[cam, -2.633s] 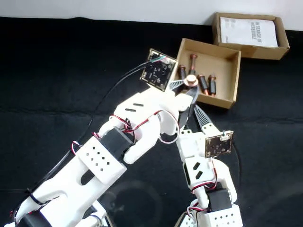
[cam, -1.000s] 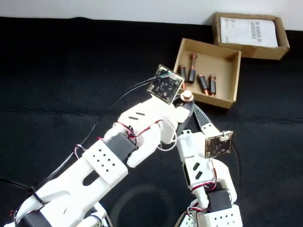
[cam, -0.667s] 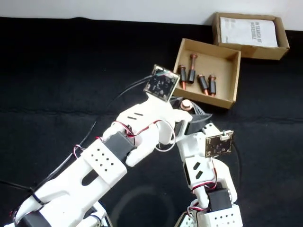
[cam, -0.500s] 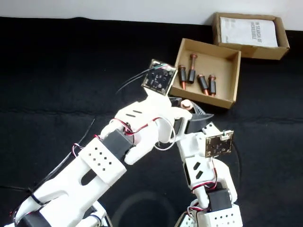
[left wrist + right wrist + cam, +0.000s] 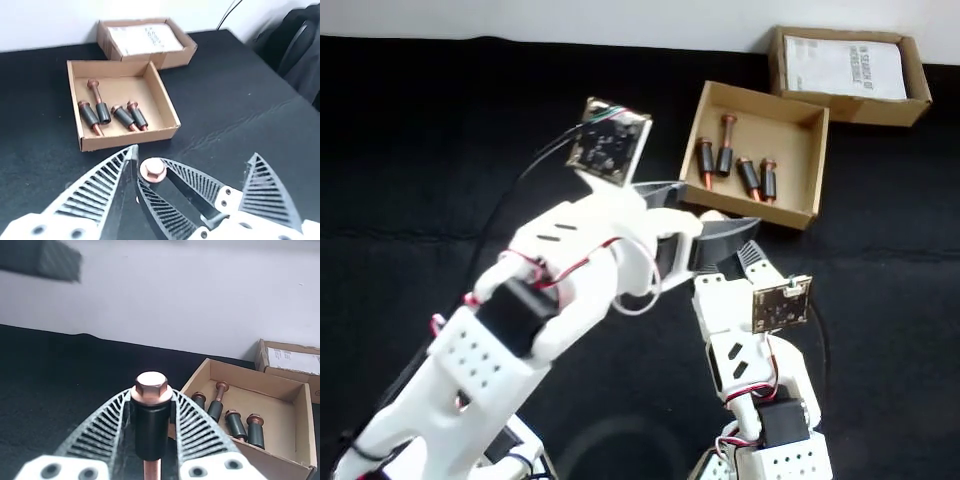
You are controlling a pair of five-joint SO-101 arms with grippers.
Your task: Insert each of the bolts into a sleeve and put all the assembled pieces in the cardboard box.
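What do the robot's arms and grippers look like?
Left arm and right arm: white plastic with holes and slots, red, black and white cables, a circuit board at each wrist. Left gripper and right gripper: black ribbed triangular fingers.

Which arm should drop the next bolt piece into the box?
Right. The right pincer grips a bolt already in its sleeve, just in front of the cardboard box. The left pincer is open and holds nothing.
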